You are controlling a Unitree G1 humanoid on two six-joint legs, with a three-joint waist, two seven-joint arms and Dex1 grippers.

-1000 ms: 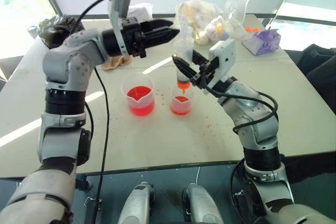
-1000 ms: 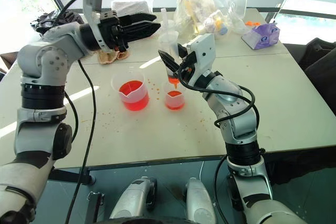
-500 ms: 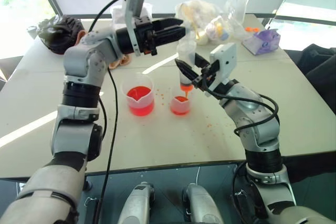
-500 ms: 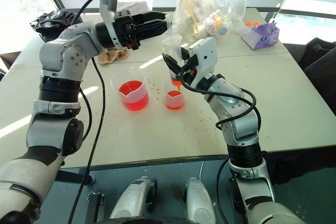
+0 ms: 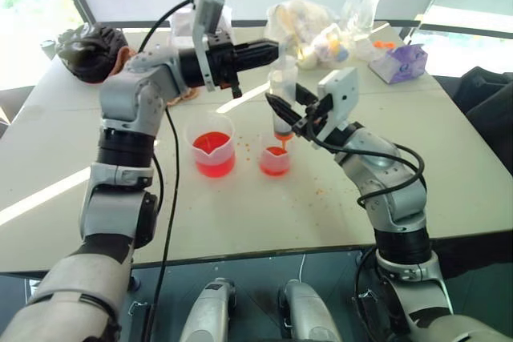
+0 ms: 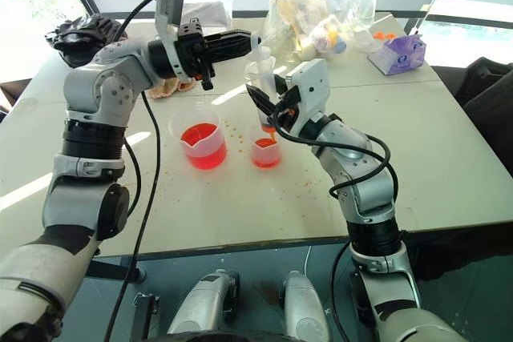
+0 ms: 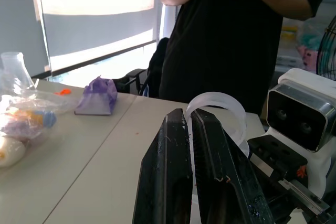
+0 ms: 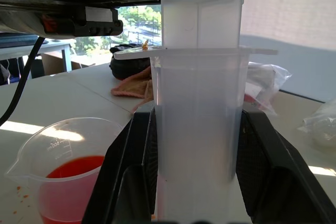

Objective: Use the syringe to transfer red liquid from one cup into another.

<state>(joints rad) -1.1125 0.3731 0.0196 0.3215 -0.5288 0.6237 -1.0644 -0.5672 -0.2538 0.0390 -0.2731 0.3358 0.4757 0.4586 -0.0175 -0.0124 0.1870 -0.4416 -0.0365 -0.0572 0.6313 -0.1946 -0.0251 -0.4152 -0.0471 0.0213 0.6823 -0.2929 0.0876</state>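
one large clear plastic syringe point(image 5: 282, 102) with a white plunger and orange-red tip stands upright directly above the smaller of two clear plastic cups, its tip just over that narrow cup point(image 5: 275, 160). the right gripper point(image 5: 282, 110) has its two black fingers clamped on the syringe barrel. the left gripper point(image 5: 271, 51), fingers pressed together, lies level at the plunger top point(image 7: 218, 109). the second cup, a larger spouted clear beaker point(image 5: 213, 145), sits just beside the narrow cup on its left; both hold translucent red liquid point(image 5: 214, 152). red droplets point(image 6: 232, 130) speckle the white table point(image 5: 449, 166) around the narrow cup.
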